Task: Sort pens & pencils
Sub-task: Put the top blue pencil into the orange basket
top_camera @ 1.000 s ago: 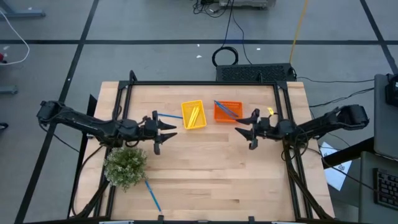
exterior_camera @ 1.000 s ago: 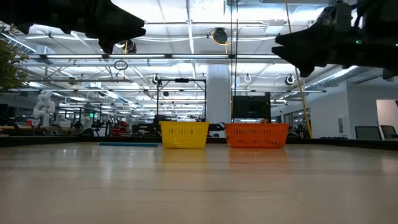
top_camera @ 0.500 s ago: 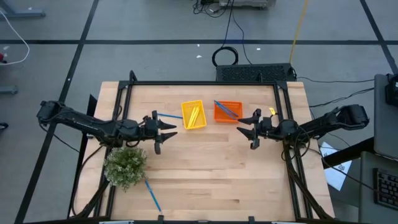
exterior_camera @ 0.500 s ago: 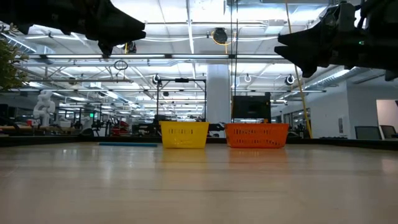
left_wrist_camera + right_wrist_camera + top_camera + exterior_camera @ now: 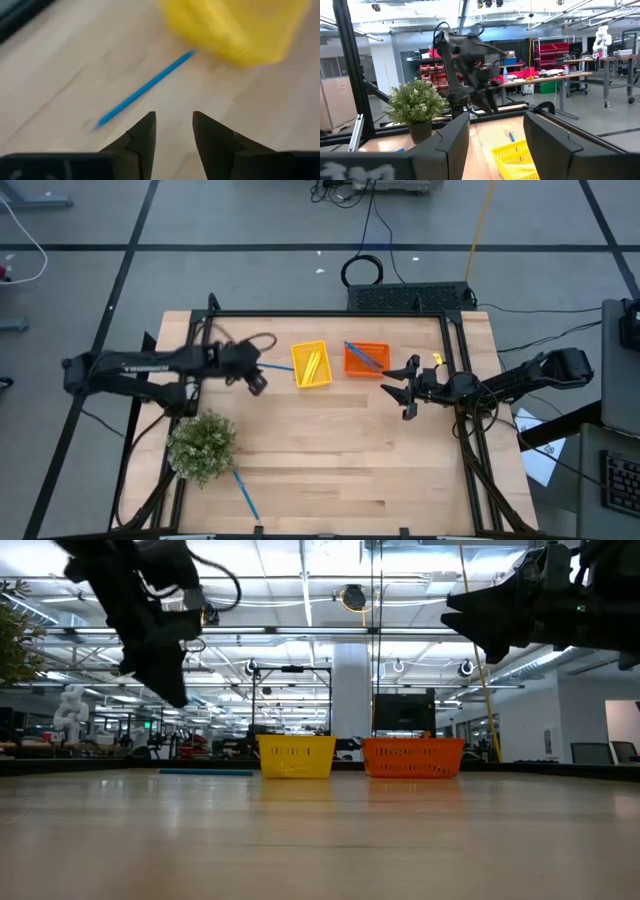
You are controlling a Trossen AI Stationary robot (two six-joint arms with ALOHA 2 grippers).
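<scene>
your left gripper (image 5: 256, 381) hangs above the table's far left part, tilted down toward a blue pen (image 5: 270, 366) that lies flat on the wood just left of the yellow basket (image 5: 311, 365). in the left wrist view its two dark fingers (image 5: 142, 137) stand a narrow gap apart with nothing between them, and that pen (image 5: 145, 88) lies slantwise just beyond the tips, one end close to the yellow basket (image 5: 235, 27). the jaws touch neither pen nor basket.

your right gripper (image 5: 403, 388) hovers off the table just right of the orange basket (image 5: 366, 360), pointing left across the table. its fingers (image 5: 452, 145) are spread apart and hold nothing.

the pencils (image 5: 313, 364) lie inside the yellow basket. a blue pen (image 5: 365, 357) lies slantwise across the orange basket, one end poking over its far left rim. another blue pen (image 5: 245, 492) lies on the wood near the front edge, just beside the potted plant (image 5: 203, 446) at the left front. something small and yellow (image 5: 435, 360) sits by the table's right rail; you can't tell what it is.

in the low view the yellow basket (image 5: 296, 756) and the orange basket (image 5: 413, 757) stand side by side at the far end, close but apart.
</scene>
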